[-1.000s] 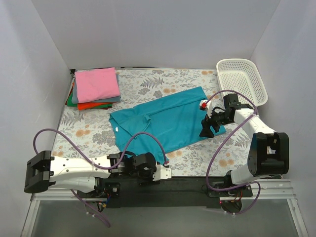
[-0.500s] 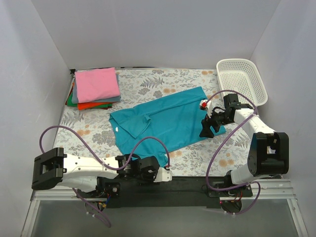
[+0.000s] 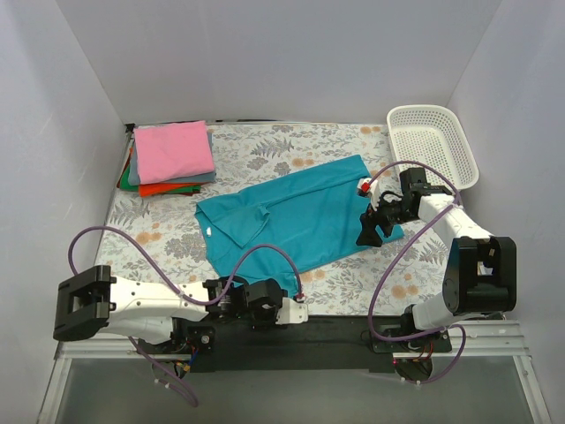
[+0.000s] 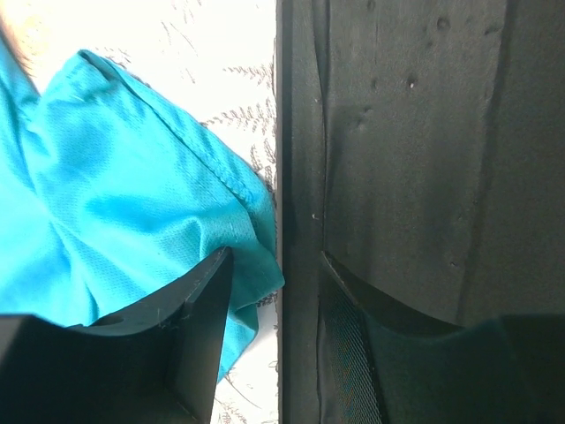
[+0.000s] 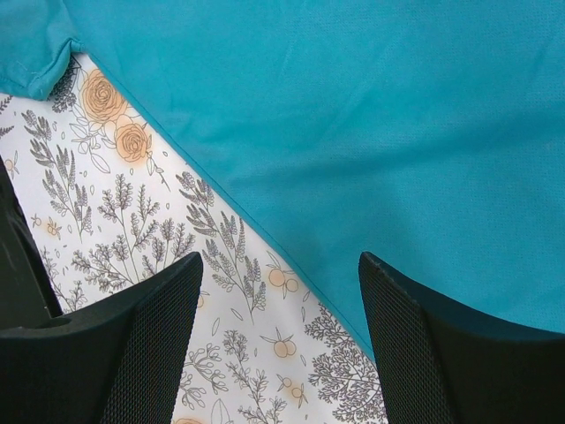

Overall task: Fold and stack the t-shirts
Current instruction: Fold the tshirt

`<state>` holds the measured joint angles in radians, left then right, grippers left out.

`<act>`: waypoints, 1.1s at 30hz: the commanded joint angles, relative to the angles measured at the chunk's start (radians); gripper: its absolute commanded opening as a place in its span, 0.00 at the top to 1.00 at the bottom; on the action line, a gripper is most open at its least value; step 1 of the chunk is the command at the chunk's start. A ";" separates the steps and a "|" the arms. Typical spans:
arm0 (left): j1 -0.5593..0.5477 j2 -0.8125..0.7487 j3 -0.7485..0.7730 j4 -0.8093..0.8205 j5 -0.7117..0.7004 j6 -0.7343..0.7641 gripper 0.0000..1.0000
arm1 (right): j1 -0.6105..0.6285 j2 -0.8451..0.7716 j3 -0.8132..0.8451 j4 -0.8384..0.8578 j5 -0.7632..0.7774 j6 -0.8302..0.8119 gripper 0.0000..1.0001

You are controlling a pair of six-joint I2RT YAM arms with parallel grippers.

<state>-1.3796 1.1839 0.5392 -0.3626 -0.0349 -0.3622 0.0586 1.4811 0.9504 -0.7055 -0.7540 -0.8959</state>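
The teal-blue t-shirt [image 3: 296,215] lies spread flat on the middle of the floral table cloth. A stack of folded t-shirts stands at the back left, with the pink one [image 3: 173,150] on top, the orange-red one [image 3: 164,188] under it and a green edge [image 3: 126,173] at the left. My left gripper [image 3: 288,309] is low at the near table edge; in its wrist view the gripper [image 4: 274,296] is open, a teal shirt corner [image 4: 132,194] beside its left finger. My right gripper [image 3: 371,226] hovers open over the shirt's right hem [image 5: 371,132], holding nothing [image 5: 278,300].
A white mesh basket [image 3: 433,141] stands at the back right. The black base rail [image 4: 415,159] runs along the near edge right beside my left gripper. Grey walls close in the left, back and right sides. Purple cables loop over both arms.
My left arm has dipped slightly lower at the near edge, its elbow shifting right. The teal shirt and my right arm have not moved.
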 commanded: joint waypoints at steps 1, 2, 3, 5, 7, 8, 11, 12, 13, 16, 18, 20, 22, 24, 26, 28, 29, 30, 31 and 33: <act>-0.007 0.019 -0.018 0.034 -0.008 0.014 0.57 | -0.006 -0.004 -0.002 -0.005 -0.036 0.000 0.23; -0.007 0.023 -0.019 0.040 -0.019 0.014 0.57 | -0.008 -0.004 -0.002 -0.003 -0.036 0.000 0.23; -0.007 0.031 -0.024 0.048 -0.025 0.016 0.56 | -0.008 -0.005 -0.002 -0.003 -0.036 0.000 0.23; -0.007 0.049 -0.022 0.057 -0.058 0.020 0.55 | -0.009 -0.005 -0.002 -0.005 -0.036 -0.001 0.23; -0.007 0.057 -0.024 0.068 -0.075 0.023 0.55 | -0.011 -0.007 -0.002 -0.006 -0.038 -0.001 0.23; -0.007 0.066 -0.025 0.073 -0.089 0.023 0.56 | -0.009 -0.007 -0.004 -0.005 -0.038 -0.001 0.23; -0.007 0.072 -0.030 0.079 -0.097 0.023 0.58 | -0.009 -0.007 -0.007 -0.003 -0.041 -0.003 0.23; -0.007 0.075 -0.028 0.083 -0.099 0.022 0.61 | -0.009 -0.007 -0.007 -0.005 -0.042 -0.005 0.23; -0.007 0.077 -0.030 0.085 -0.099 0.022 0.72 | -0.011 -0.008 -0.009 -0.005 -0.044 -0.005 0.23; -0.007 0.082 -0.027 0.086 -0.094 0.017 0.91 | -0.013 -0.012 -0.012 -0.005 -0.045 -0.005 0.23; -0.007 0.076 -0.025 0.082 -0.086 0.019 0.96 | -0.014 -0.013 -0.013 -0.006 -0.044 -0.008 0.23; -0.007 0.063 -0.018 0.070 -0.079 0.017 1.00 | -0.014 -0.016 -0.015 -0.008 -0.042 -0.009 0.23; -0.007 0.040 -0.016 0.059 -0.056 0.017 1.00 | -0.014 -0.019 -0.013 -0.008 -0.039 -0.009 0.23; -0.007 0.017 -0.010 0.047 -0.042 0.016 1.00 | -0.017 -0.021 -0.015 -0.008 -0.038 -0.011 0.23; -0.007 -0.021 -0.005 0.033 -0.030 0.011 1.00 | -0.019 -0.024 -0.015 -0.009 -0.033 -0.014 0.23; -0.007 -0.046 -0.001 0.024 -0.026 0.008 1.00 | -0.017 -0.027 -0.013 -0.014 -0.018 -0.020 0.23; -0.007 -0.073 0.004 0.013 -0.025 0.008 1.00 | -0.019 -0.030 -0.010 -0.017 0.002 -0.034 0.23; -0.007 -0.087 0.005 0.008 -0.020 0.008 1.00 | -0.017 -0.034 -0.010 -0.034 0.018 -0.049 0.23; -0.007 -0.101 0.010 0.001 -0.014 0.008 1.00 | -0.017 -0.039 -0.003 -0.046 0.034 -0.066 0.23; -0.007 -0.136 0.016 -0.018 0.010 0.006 1.00 | -0.017 -0.048 0.004 -0.077 0.095 -0.156 0.24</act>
<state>-1.3895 1.1118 0.5228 -0.3473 -0.0635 -0.3553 0.0456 1.4750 0.9382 -0.7177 -0.7288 -0.9417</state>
